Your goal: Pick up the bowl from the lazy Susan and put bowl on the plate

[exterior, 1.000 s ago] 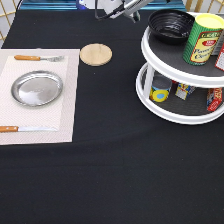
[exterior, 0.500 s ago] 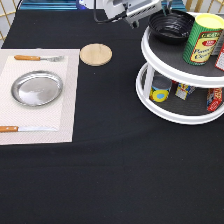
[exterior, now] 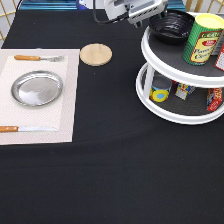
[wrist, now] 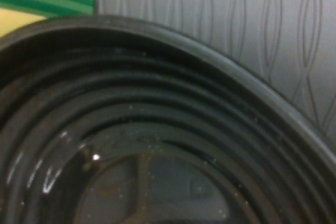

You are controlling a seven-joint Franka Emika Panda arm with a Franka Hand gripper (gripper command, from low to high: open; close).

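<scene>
Now pincer (exterior: 156,19) closer, at bowl (exterior: 172,25) rim on lazy Susan (exterior: 165,107).

My gripper (exterior: 150,15) casing reads as pale, slightly shiny plastic or metal; I cannot tell which. The bowl (exterior: 171,25) is glossy black with ridged walls. The plate (exterior: 36,88) is polished silver metal. The lazy Susan (exterior: 170,111) has smooth white rims and matt grey shelves.

A: Black cloth (exterior: 115,175) is covering the whole counter, lying flat.

B: Pale wicker-like lattice (exterior: 6,20) is showing at the exterior view's top left corner; soft, even light is falling.
</scene>
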